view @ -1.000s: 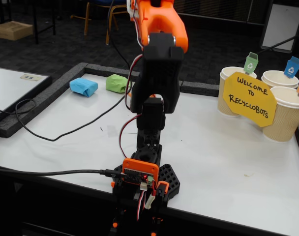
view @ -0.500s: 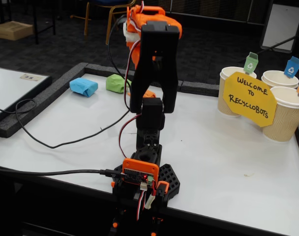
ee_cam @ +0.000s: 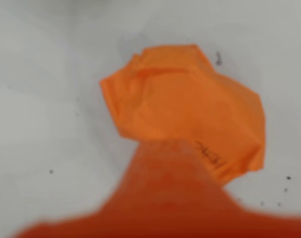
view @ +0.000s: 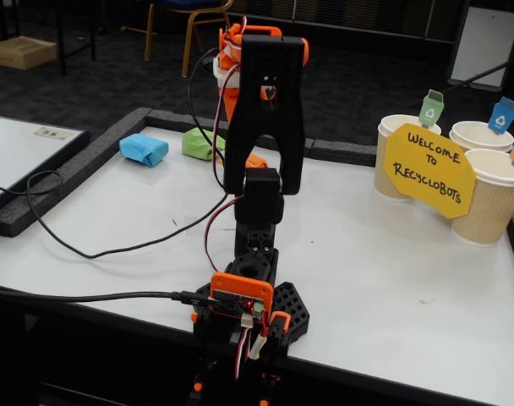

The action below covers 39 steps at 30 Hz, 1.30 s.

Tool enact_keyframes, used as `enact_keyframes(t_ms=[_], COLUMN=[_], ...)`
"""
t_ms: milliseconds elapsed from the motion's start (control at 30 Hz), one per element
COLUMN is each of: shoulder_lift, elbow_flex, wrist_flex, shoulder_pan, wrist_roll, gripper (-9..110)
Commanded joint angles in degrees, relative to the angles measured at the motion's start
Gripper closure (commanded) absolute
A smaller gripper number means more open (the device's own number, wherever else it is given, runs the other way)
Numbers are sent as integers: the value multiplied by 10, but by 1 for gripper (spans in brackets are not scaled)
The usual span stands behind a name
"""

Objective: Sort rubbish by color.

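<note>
Because the arm (view: 264, 127) hides its own gripper in the fixed view, and the wrist view shows only one blurred orange finger (ee_cam: 165, 198) rising from the bottom edge, whether the fingers are apart or together cannot be told. That finger overlaps the lower edge of the orange wad (ee_cam: 185, 104), which fills the middle of the wrist view, crumpled and creased, with a dark scribble near its lower right; contact cannot be judged through the blur. From the fixed camera only a sliver of the orange wad (view: 256, 161) peeks out beside the arm. On the white table (view: 392, 271), the green wad (view: 198, 143) lies just left of the arm, and the blue wad (view: 144, 149) further left, near the table's far edge.
</note>
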Motion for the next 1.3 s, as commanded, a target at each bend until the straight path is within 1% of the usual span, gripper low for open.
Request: enact_keyframes(t_ms=[0,133,333,1067,1267], shoulder_lift=[16,14,5,-21,-33], elbow_flex=[-86,-87,-86,-109,-107], wrist_flex=[-12,-25,-21,2,2], shoulder_pan=[3,7,4,33,34], wrist_roll=[11,11,13,230,258], gripper=[97,91,88,86,84])
